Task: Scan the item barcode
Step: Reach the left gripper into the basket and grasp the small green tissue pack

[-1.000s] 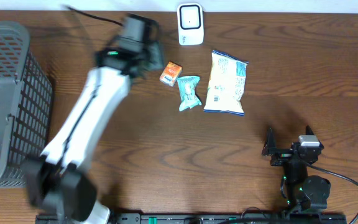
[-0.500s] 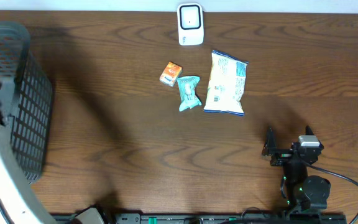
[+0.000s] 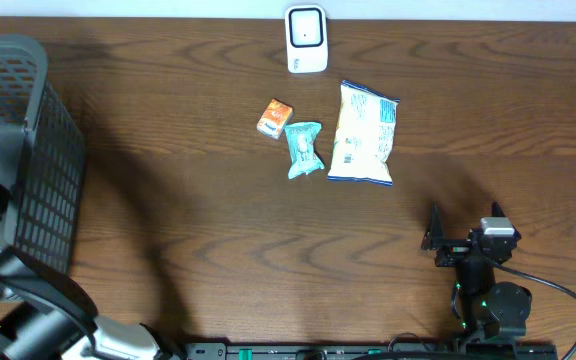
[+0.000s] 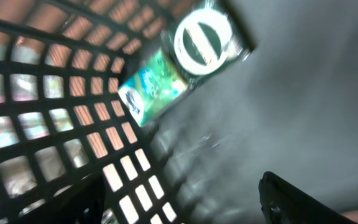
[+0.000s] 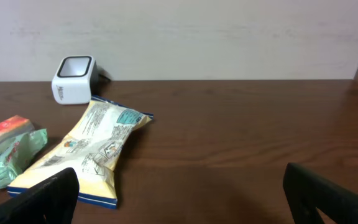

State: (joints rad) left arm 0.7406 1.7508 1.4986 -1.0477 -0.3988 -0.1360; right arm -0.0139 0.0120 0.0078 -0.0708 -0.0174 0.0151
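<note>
Nothing grabbed right now

Overhead: barcode scanner (image 3: pixel 306 40) at the bench's (image 3: pixel 218 250) far edge, with the chip bag (image 3: pixel 364 133), teal packet (image 3: pixel 304 149) and orange packet (image 3: pixel 276 118) just in front. Left wrist: left claw (image 4: pixel 185 205) wide inside the basket (image 4: pixel 42 93), near a green pack (image 4: pixel 151 93). Right wrist: right claw (image 5: pixel 185 205) wide, empty.

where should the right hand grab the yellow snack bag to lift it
Pinch the flat crimped seam at the near end of the yellow snack bag, coming in low from the right hand side. The bag lies flat and that blue-edged seam faces the hand.
</note>
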